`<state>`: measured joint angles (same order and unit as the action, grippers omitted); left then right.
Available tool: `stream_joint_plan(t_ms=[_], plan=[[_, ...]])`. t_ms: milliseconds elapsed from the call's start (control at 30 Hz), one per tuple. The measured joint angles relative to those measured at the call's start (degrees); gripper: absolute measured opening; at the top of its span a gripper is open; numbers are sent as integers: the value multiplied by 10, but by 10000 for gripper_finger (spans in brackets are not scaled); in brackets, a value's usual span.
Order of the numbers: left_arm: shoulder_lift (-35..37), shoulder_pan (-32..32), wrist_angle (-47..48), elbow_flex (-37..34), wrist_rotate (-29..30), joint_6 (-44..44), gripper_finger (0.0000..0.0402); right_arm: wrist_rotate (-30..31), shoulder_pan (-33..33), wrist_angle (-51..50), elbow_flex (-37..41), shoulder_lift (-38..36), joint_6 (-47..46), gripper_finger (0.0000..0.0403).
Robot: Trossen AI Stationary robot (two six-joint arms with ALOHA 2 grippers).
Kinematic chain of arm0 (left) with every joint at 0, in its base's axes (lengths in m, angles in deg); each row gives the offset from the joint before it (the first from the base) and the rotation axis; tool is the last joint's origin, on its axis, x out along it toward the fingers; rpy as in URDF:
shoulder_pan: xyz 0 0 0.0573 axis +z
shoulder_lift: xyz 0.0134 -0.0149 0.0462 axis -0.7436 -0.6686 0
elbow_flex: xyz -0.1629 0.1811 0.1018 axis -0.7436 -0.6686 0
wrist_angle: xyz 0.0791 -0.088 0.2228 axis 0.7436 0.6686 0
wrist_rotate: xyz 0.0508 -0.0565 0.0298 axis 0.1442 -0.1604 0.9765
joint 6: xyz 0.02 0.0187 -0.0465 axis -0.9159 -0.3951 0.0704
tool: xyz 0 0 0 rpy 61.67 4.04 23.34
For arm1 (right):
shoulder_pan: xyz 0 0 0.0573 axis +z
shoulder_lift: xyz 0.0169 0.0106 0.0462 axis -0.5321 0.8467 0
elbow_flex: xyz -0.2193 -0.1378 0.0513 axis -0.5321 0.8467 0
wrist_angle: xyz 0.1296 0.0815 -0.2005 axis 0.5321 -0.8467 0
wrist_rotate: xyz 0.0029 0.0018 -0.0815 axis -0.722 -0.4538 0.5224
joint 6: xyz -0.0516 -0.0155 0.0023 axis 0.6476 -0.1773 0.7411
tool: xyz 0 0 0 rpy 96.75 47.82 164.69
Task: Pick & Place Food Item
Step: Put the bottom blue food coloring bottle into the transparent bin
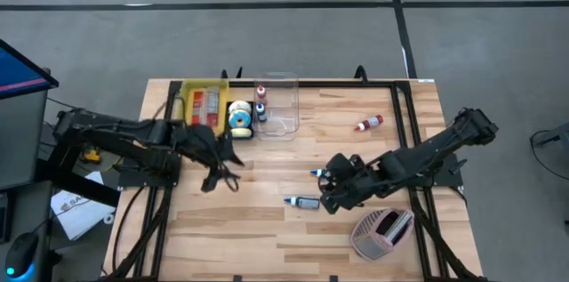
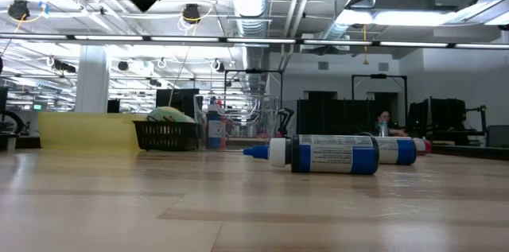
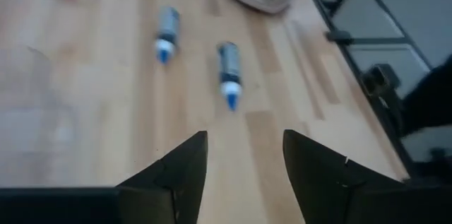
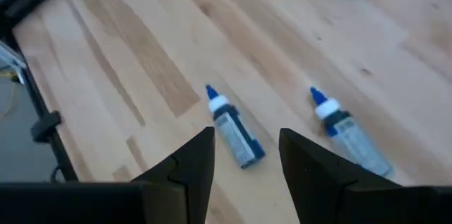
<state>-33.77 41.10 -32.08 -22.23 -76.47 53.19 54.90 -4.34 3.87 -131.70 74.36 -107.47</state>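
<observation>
Two blue-capped bottles lie on their sides on the wooden table: one just ahead of my right gripper, the other a little farther back. My right gripper hangs open above the table, with nothing between its fingers. My left gripper is open and empty too, raised over the table's left half. A small dark basket at the far left holds three round items, cream, blue and yellow.
A yellow bin and a clear box with small bottles stand beside the dark basket at the far edge. A red-capped bottle lies at the far right. A pink basket lies on its side near the right front.
</observation>
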Motion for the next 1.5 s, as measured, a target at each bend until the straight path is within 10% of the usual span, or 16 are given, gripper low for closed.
stream_joint_plan(t_ms=[267, 733, 1500], plan=[[-8, -73, -182, -114, 39, 80, 191, -50, -18, 117, 10, 30, 28, 152], [10, -82, -240, -133, 72, 94, 191, -391, -154, 116, -71, 213, 185, 152], [157, -84, -144, -133, 118, 96, 191, -372, -164, -246, -513, 572, 407, 152]])
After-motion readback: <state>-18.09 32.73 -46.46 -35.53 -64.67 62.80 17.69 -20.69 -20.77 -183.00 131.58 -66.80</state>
